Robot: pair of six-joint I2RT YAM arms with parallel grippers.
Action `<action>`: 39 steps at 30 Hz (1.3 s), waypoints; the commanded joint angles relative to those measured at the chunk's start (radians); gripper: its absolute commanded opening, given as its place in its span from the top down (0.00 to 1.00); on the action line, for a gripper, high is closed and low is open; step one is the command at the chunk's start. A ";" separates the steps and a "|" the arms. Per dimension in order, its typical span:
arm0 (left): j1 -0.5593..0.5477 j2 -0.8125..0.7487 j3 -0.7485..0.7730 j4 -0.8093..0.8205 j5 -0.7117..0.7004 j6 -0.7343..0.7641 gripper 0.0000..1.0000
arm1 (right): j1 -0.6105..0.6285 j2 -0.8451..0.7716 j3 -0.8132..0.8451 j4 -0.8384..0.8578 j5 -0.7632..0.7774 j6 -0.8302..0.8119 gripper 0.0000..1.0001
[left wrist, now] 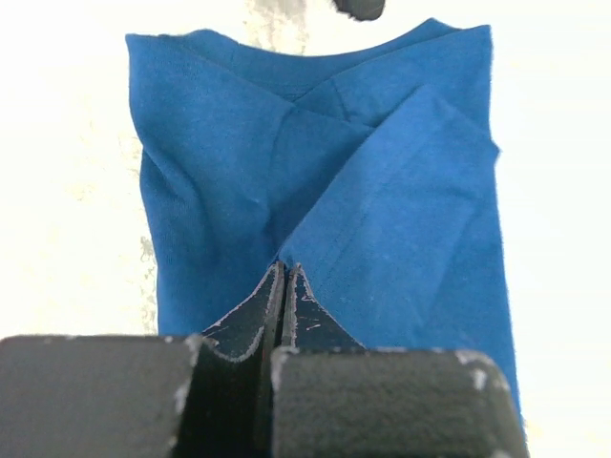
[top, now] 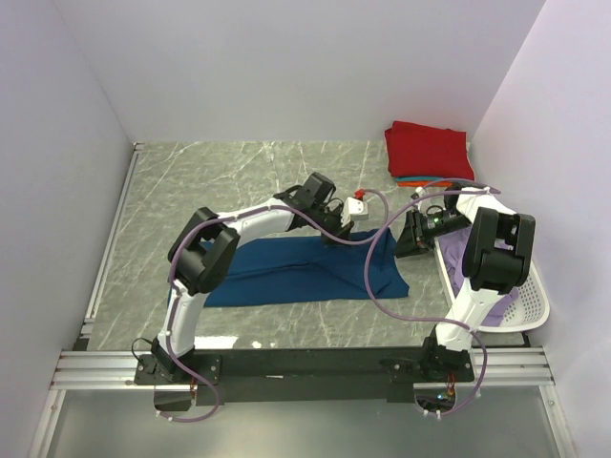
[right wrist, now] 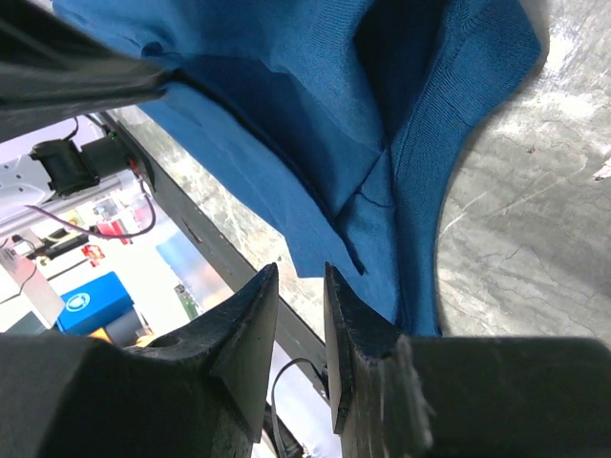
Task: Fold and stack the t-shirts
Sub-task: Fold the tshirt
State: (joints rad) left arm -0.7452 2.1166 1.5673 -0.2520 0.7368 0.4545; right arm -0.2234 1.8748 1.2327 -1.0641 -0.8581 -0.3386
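Item 1, blue shirt (top: 305, 272): lying across the middle of the table (top: 220, 181), running long from left to right, its right end bunching into overlapping flaps; it is not yet showing a tidy folded shape. Item 2, left gripper (left wrist: 284, 272): reaching over the shirt's upper right part, jaws pressing together on a raised pleat of blue cloth, the fabric spreading away from the tips in the wrist view. Item 3, right gripper (right wrist: 300, 281): hovering just beside the shirt's right edge, jaws standing a narrow slit apart, nothing appearing to sit between them. Item 4, red shirt (top: 428, 148): lying folded at the far right corner, topping a stack with what are looking like 2 more coloured edges, orange and blue, peeking out beneath; this part of the job is reading as done. Item 5, basket (top: 537, 307): standing at the right edge near the right arm's base, holding a lavender garment (top: 453, 260) that is lying within its walls, seemingly waiting its turn. Assessment: the task is looking well under way but unfinished, with 1 stack forming, 1 shirt mid-fold and at least 1 garment remaining; the blue shirt is needing further folds and a transfer to the stack before the basket's contents are getting attention.
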 commanded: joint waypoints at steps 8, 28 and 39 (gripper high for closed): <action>0.069 -0.055 -0.039 -0.013 0.016 -0.007 0.99 | -0.007 -0.006 0.011 -0.019 -0.015 -0.019 0.67; 0.165 -0.239 -0.213 -0.004 0.044 -0.095 0.54 | 0.119 -0.094 0.008 0.076 0.177 0.108 0.67; 0.397 -0.406 -0.469 -0.129 0.291 -0.367 0.64 | 0.412 0.003 0.080 0.170 0.108 0.210 0.72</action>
State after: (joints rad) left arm -0.4000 1.7287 1.1851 -0.3271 0.9218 0.2039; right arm 0.1425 1.8389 1.2530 -0.9463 -0.7193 -0.1692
